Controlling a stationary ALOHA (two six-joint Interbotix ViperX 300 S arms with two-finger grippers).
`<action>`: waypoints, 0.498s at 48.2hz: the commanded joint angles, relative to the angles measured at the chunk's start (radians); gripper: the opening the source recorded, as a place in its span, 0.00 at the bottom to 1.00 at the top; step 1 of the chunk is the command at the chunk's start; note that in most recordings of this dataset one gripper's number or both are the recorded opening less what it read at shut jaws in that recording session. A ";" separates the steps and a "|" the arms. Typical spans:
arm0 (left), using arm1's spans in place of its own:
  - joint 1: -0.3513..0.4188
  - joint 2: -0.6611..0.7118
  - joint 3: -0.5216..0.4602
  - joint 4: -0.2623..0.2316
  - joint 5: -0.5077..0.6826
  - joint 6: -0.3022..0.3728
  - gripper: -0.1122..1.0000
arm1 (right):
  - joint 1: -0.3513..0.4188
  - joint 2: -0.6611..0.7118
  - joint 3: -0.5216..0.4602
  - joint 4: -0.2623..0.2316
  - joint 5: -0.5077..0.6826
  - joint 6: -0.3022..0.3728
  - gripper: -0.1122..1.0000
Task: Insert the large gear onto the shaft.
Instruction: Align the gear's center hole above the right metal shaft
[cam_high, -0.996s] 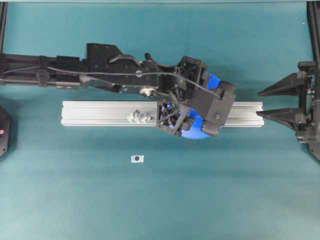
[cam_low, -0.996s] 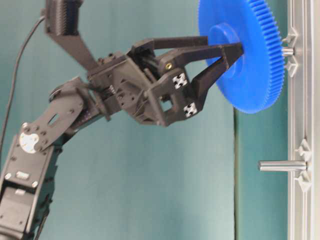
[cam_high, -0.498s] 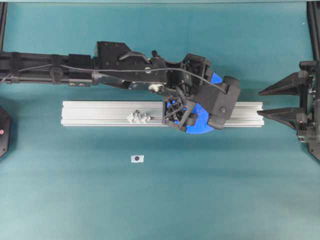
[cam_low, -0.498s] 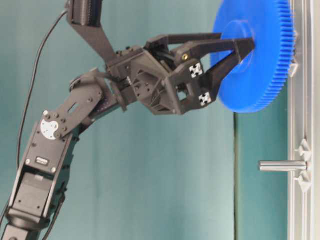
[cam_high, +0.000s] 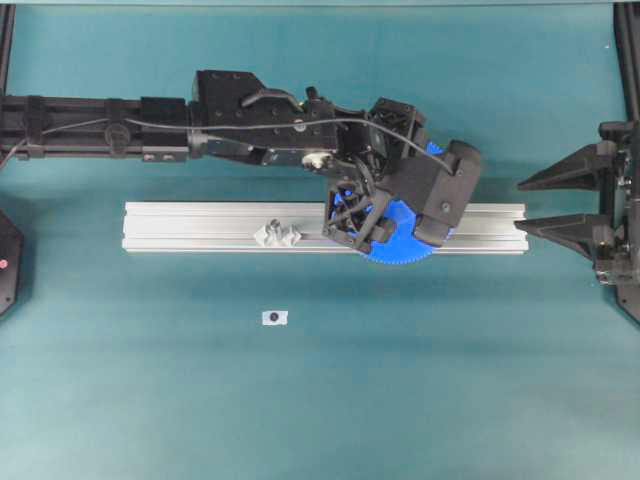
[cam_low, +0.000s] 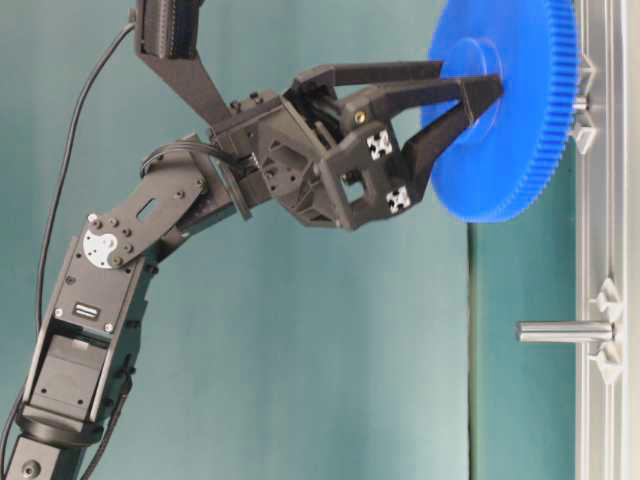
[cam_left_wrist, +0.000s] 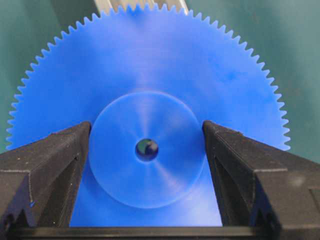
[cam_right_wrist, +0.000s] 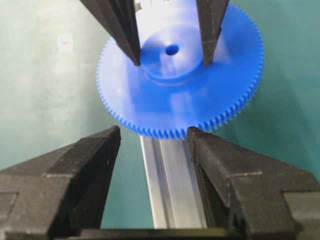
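My left gripper (cam_left_wrist: 146, 136) is shut on the raised hub of the large gear (cam_left_wrist: 150, 75), one finger on each side. In the table-level view the large gear (cam_low: 520, 150) stands close against the rail, slightly tilted. Its centre is level with the shaft (cam_low: 582, 101), of which only a short stub shows between gear and rail. In the overhead view the large gear (cam_high: 400, 256) and left gripper (cam_high: 365, 225) hide the shaft. A small dark spot with a pale glint shows in the centre hole. My right gripper (cam_high: 517, 207) stands open and empty past the rail's right end.
The aluminium rail (cam_high: 200, 226) lies across the teal table. A second pin (cam_high: 277, 233) on its clear mount stands free to the left of the gear, also seen as second pin (cam_low: 565, 331). A white sticker with a black dot (cam_high: 274, 317) lies in front of the rail.
The left arm has carried the gear closer to the rail and along it, and the gear now sits flatter over the rail. The right gripper has not moved.
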 joint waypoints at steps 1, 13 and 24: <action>0.015 -0.031 -0.021 0.005 0.008 0.002 0.80 | -0.003 0.005 -0.011 -0.002 -0.005 0.006 0.66; 0.018 -0.029 -0.017 0.005 0.008 -0.006 0.80 | -0.003 0.005 -0.009 -0.002 -0.008 0.008 0.66; 0.020 -0.032 -0.014 0.005 0.005 -0.012 0.80 | -0.003 0.005 -0.014 -0.002 -0.011 0.008 0.66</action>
